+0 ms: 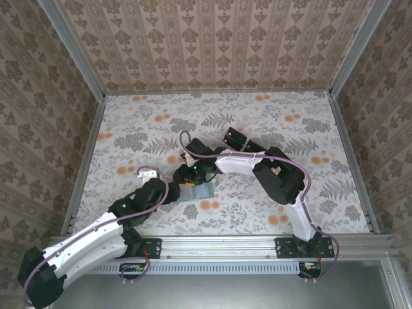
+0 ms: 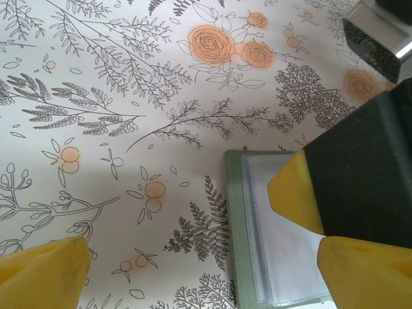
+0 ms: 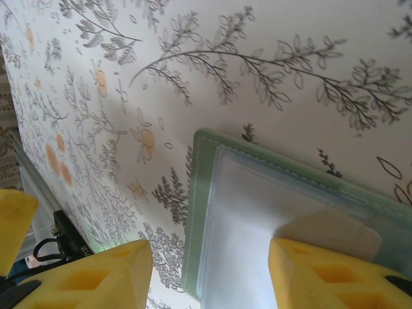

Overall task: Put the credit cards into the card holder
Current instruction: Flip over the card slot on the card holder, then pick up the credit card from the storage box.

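Floral table cloth is spread beneath both arms. Nearest, the left gripper is held wide apart at the edge of the open card holder. Over its clear pocket the right gripper is parted, one finger set against a pale credit card.
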`<control>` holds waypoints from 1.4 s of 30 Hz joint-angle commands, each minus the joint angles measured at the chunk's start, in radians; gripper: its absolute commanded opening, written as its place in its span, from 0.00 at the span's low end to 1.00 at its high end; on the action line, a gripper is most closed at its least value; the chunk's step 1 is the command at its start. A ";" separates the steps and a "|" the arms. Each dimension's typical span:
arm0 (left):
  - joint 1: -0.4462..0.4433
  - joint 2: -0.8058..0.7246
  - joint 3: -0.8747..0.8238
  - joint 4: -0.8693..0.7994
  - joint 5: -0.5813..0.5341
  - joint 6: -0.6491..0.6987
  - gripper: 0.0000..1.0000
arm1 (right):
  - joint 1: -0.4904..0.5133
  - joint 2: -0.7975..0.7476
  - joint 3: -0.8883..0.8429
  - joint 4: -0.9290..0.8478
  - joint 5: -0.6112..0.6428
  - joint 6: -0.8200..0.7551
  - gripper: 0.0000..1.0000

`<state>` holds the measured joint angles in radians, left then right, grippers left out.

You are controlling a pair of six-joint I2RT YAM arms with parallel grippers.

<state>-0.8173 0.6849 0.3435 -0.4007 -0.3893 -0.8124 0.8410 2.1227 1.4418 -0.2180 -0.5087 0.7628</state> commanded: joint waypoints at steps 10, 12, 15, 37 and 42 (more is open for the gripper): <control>0.056 0.064 -0.005 0.043 0.059 0.020 1.00 | -0.050 -0.262 -0.031 -0.108 0.041 -0.148 0.53; 0.067 0.087 0.004 0.058 0.070 0.032 1.00 | -0.084 -0.327 -0.051 -0.180 0.105 -0.207 0.53; 0.098 0.125 0.022 0.077 0.090 0.054 1.00 | -0.147 -0.404 -0.070 -0.309 0.233 -0.315 0.53; 0.181 0.306 0.111 0.143 0.202 0.119 1.00 | -0.255 -0.447 -0.198 -0.584 0.882 -0.555 0.48; 0.181 0.300 0.103 0.146 0.201 0.112 1.00 | -0.255 -0.412 -0.210 -0.568 0.882 -0.557 0.47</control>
<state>-0.6453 0.9932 0.4278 -0.2630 -0.1993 -0.7101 0.5915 1.6844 1.2514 -0.7853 0.3370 0.2222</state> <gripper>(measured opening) 0.997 0.468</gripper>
